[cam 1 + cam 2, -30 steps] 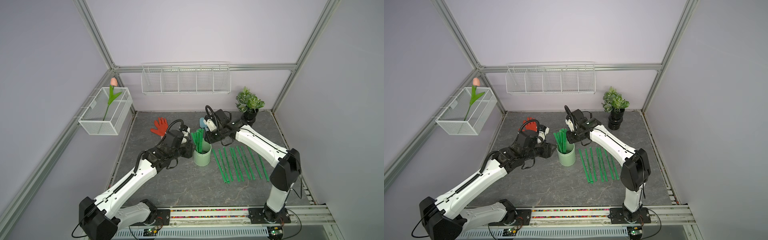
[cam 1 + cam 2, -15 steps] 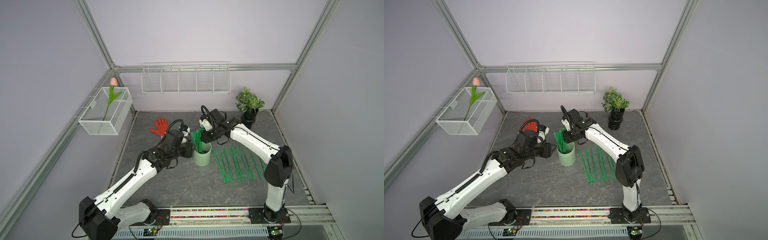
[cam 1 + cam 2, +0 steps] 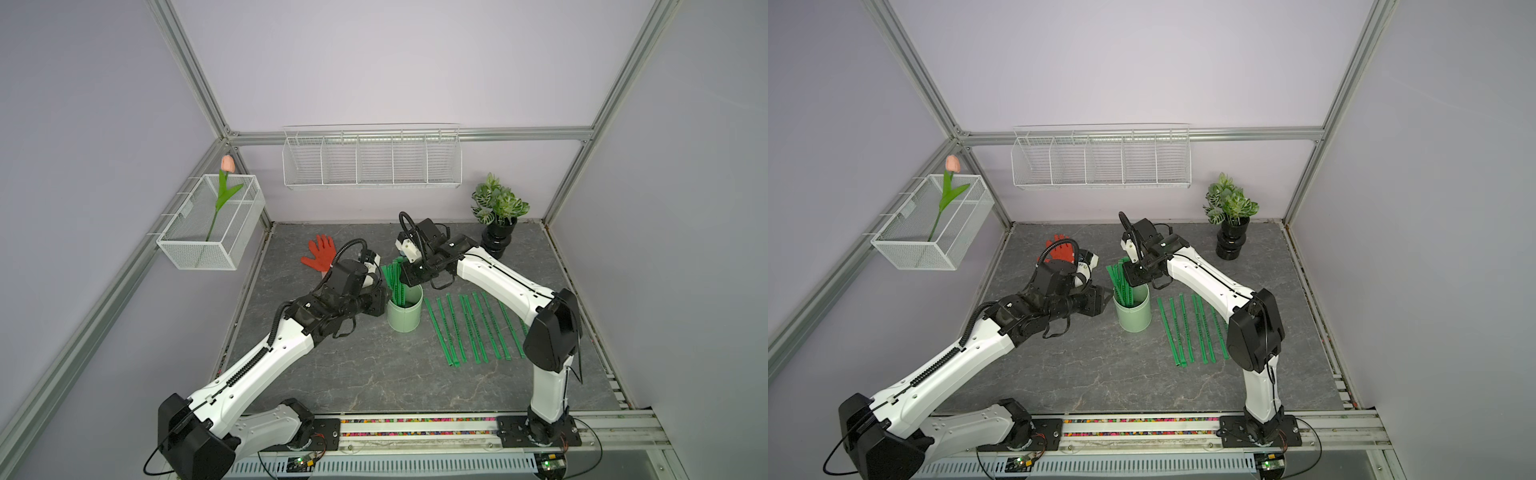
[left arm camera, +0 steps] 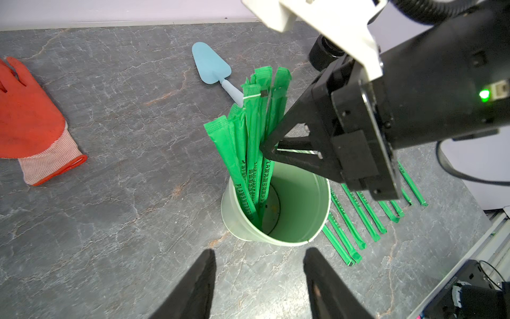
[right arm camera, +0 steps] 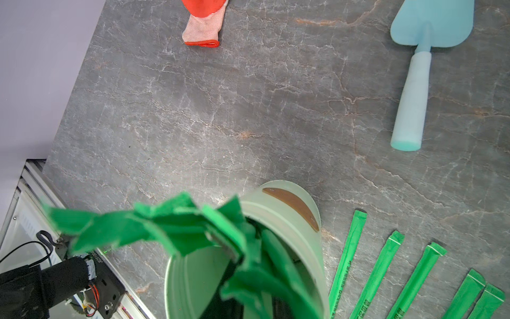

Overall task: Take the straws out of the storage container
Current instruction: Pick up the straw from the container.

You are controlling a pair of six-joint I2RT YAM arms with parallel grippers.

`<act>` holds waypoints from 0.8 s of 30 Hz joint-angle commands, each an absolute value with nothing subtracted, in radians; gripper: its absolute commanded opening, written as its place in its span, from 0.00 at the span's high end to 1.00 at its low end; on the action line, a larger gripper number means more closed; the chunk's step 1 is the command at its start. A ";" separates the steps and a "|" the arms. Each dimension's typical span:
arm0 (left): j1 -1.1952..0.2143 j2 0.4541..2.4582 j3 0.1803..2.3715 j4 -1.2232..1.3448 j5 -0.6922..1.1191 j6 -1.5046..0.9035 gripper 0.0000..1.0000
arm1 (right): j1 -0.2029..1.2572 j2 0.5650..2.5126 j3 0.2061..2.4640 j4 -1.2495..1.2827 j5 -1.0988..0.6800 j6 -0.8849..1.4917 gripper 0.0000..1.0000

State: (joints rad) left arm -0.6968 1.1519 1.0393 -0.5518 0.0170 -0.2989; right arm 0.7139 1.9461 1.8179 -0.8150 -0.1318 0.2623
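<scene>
**Top views.** Cup (image 3: 405, 318) stands mid-surface (image 3: 374, 386). Straws (image 3: 394, 277) stand in it, near upright, bunched on the left arm's side. Laid straws (image 3: 469, 328) lie in a row on the right arm's side. Right pincer (image 3: 1131, 279) is over the rim, at the bundle. Left pincer (image 3: 1102, 301) is beside the cup wall.

**Left wrist.** Left pincer (image 4: 259, 250) is wide, short of the cup (image 4: 300, 198), holding nothing. Right pincer (image 4: 263, 146) is narrow, tips nipping a straw above the rim.

**Right wrist.** Straw tops (image 5: 171, 226) are close and blurred, and the tips are hidden.

**Judgement.** The right arm is nearer, and the pull should run upward along the straw's axis.
</scene>
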 commanded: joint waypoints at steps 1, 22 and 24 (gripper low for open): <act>-0.699 1.148 1.039 -0.554 0.021 -0.298 0.45 | 0.721 1.950 1.839 -0.840 -0.141 0.265 0.82; -0.699 1.144 1.040 -0.552 0.027 -0.298 0.45 | 0.744 1.927 1.846 -0.916 -0.100 0.248 0.85; -0.699 1.146 1.039 -0.552 0.028 -0.299 0.45 | 0.744 1.928 1.847 -0.918 -0.097 0.247 0.87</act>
State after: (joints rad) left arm -0.6968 1.1519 1.0393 -0.5522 0.0235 -0.2989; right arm 0.7368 1.9457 1.8366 -0.8963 -0.1101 0.2543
